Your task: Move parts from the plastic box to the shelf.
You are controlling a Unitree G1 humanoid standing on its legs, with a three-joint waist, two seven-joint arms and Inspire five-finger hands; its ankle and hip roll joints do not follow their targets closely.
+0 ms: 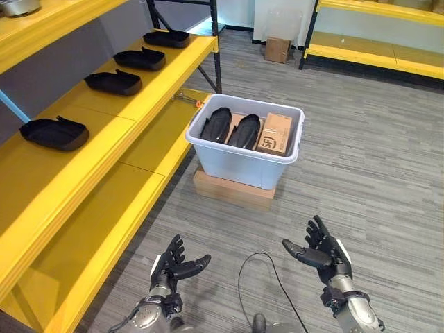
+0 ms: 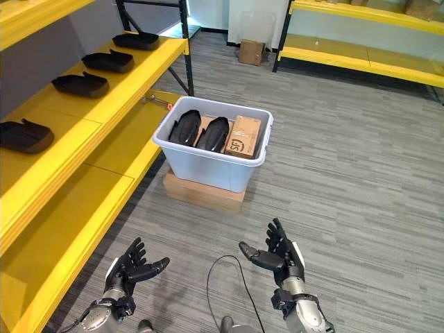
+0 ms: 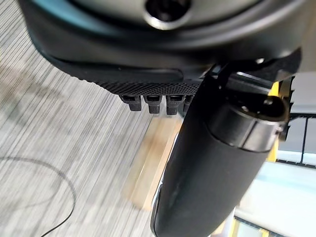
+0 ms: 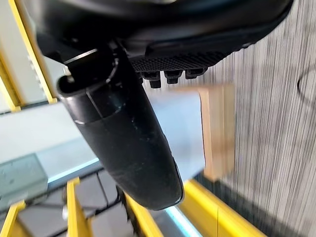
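both hands low, fingers spread, empty

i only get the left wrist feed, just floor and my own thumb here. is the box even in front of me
Observer: Yes. The plastic box sits ahead on a wooden block, beside the yellow shelf.
Operator: any parts left in it
Observer: Two black parts lie side by side in it, with a cardboard carton next to them.
Operator: what about the shelf
Observer: Four black parts lie in a row on its middle level.
Operator: is my right robot hand holding anything
Observer: No. The right robot hand is open and empty, short of the box, and so is the left robot hand.
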